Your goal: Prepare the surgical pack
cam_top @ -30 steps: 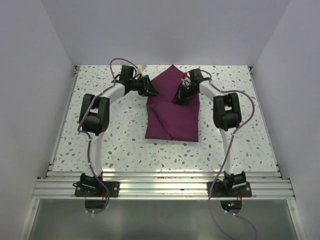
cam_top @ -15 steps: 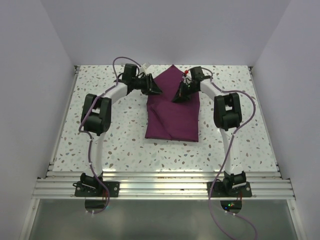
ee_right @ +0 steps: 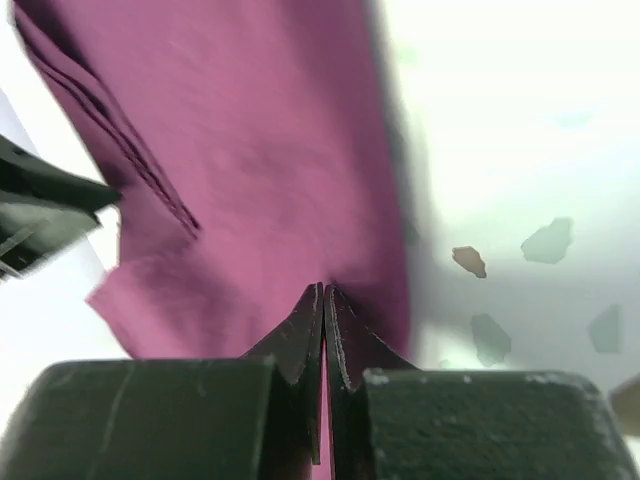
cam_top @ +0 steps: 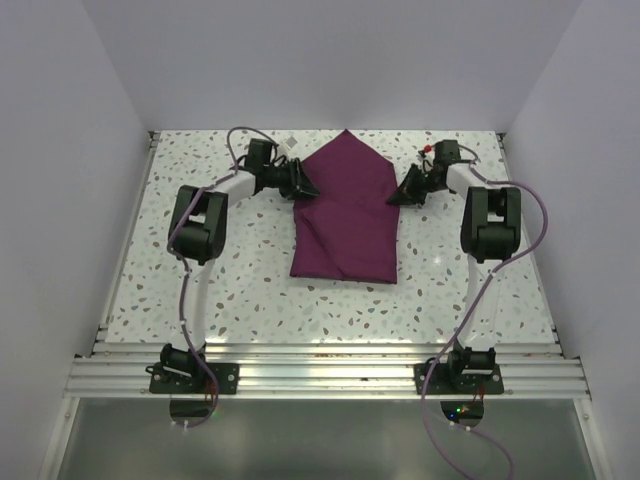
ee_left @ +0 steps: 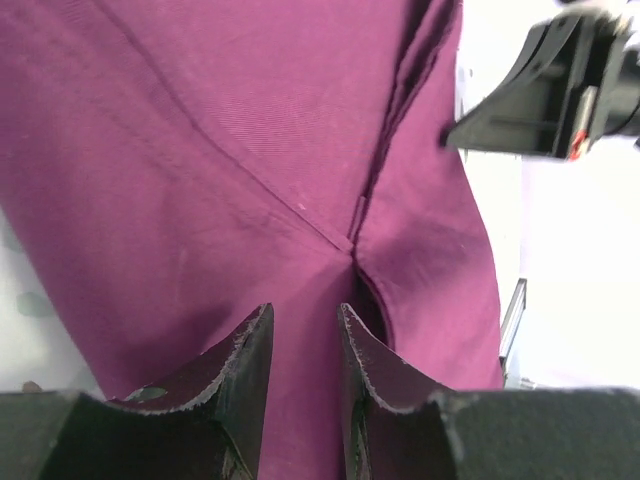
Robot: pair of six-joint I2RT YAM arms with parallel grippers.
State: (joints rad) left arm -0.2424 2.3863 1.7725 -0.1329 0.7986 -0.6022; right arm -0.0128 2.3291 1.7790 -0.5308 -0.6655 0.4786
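Change: the right gripper (cam_top: 403, 194) has been carried off the top of the pack (cam_top: 345, 225) to its right edge. The left gripper (cam_top: 303, 184) has been shifted only slightly along the left edge.
Pack: it is laid flat on the table (cam_top: 240, 290), in the middle of the far half. It is folded to a point at the far end and a straight edge at the near end. A diagonal crease and stacked layer edges are seen in the left wrist view.
Left gripper: it is held at the pack's left edge, towards the far end. Its 2 fingers (ee_left: 250, 350) are parted by a narrow gap, through which fabric is seen.
Right gripper: it is held at the pack's right edge, opposite the left gripper. Its jaws are pressed fully together, with the tips over the fabric's border. Whether any fabric is pinched cannot be told.
Arms: both are bent inward from the near edge, so the 2 grippers are faced towards each other across the pack.
Table: a white speckled top is seen on all sides of the pack.
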